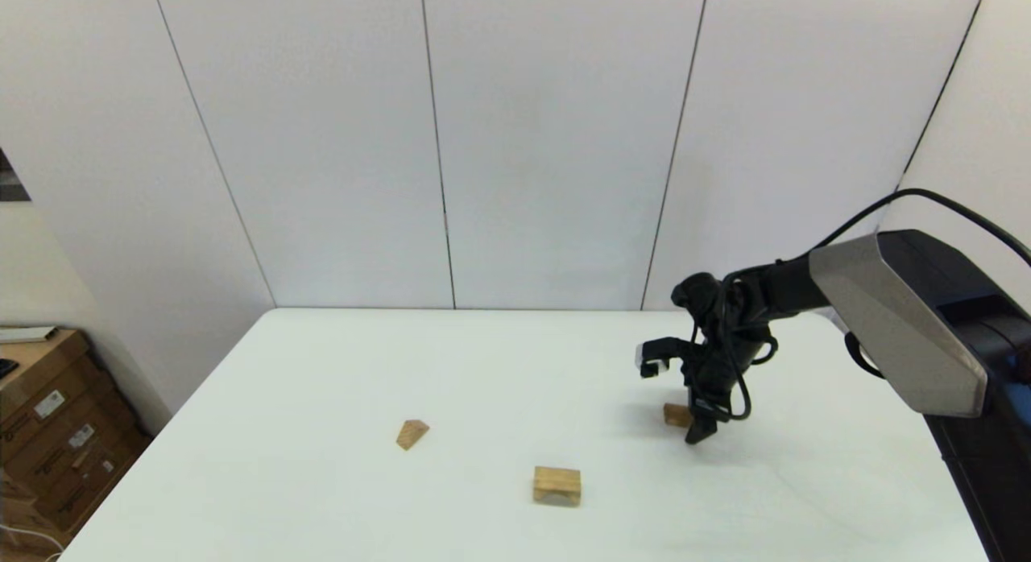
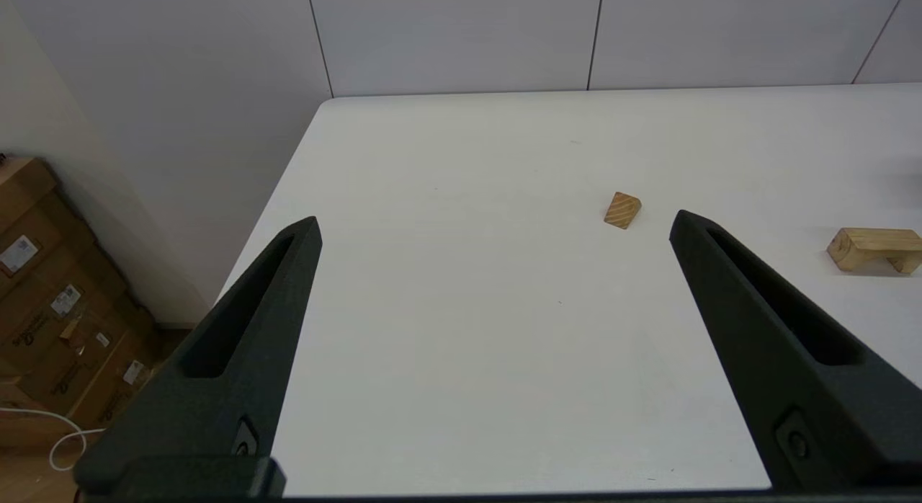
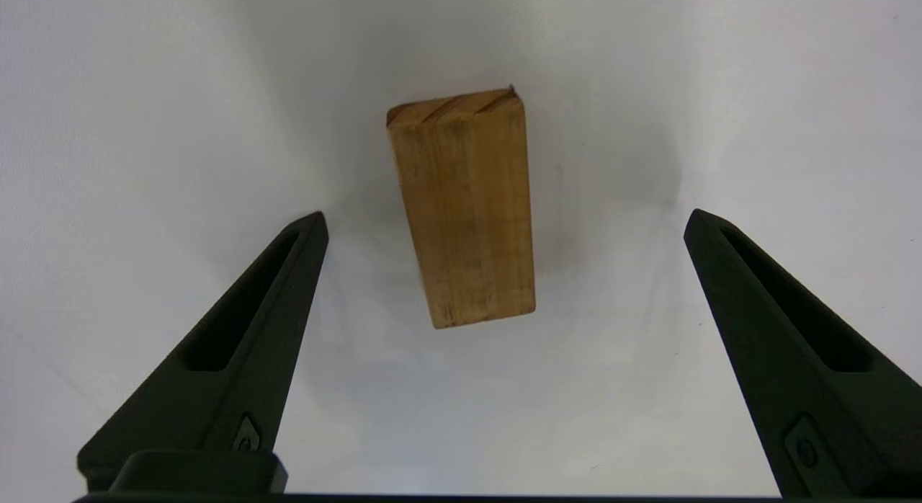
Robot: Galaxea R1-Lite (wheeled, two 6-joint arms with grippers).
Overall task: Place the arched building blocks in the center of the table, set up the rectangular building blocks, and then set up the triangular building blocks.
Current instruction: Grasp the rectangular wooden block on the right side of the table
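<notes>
1. The right tool (image 1: 699, 433) is seen pointed down over the right half of the white desk (image 1: 322, 497), with its fingers (image 3: 238, 359) spread wide and nothing held between them.
2. The rectangular block (image 3: 464, 207) is shown lying flat on the desk between those parted fingers, touched by neither; in the head view it (image 1: 676, 415) is partly hidden behind the tool.
3. The arched block (image 1: 556, 485) is found standing on its two legs near the desk's middle, at about 8 o'clock from the right tool and well apart from it.
4. The triangular block (image 1: 411, 434) is placed at roughly 10 o'clock from the arch, apart from it.
5. The left tool (image 2: 497, 229) is held above the desk's near left part, fingers wide apart and empty.
</notes>
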